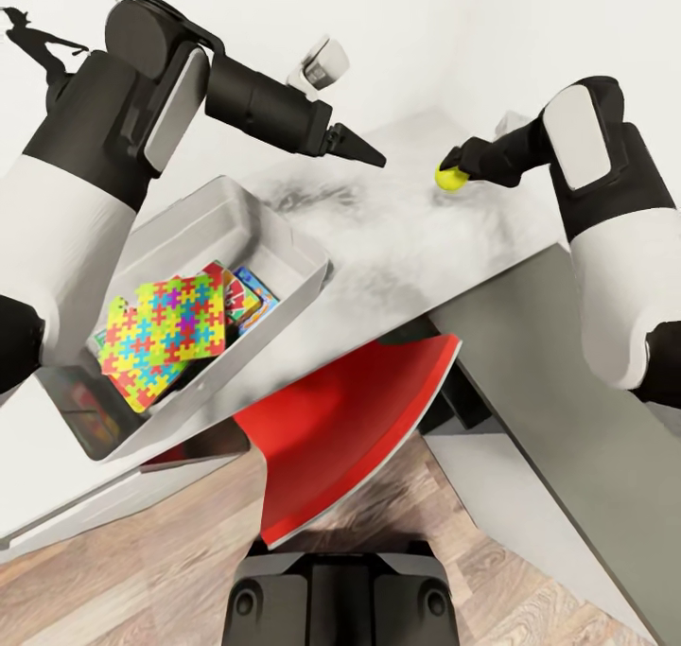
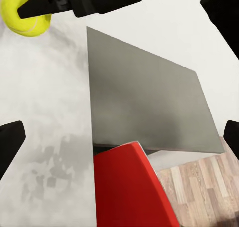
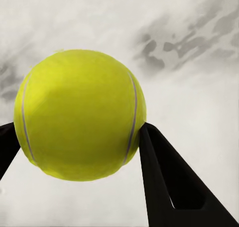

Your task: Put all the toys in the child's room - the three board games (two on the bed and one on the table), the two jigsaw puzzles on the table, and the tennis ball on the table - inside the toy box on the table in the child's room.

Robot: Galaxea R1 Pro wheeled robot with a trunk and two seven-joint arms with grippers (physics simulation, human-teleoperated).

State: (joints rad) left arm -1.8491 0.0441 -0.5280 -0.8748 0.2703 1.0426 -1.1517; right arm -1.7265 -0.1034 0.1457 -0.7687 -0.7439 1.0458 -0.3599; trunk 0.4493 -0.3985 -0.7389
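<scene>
Bright, even, sharp renders; soft smudgy shadows mottle the table [image 1: 378,239], no glare.

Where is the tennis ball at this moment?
In the head view the tennis ball is at the right side of the table, between the fingers of the right gripper, apart from the toy box on the left.

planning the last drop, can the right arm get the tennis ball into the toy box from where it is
Probably yes. The right gripper is shut on the tennis ball, and bare table lies between it and the toy box, whose top is open. The left gripper hovers near that path.
</scene>
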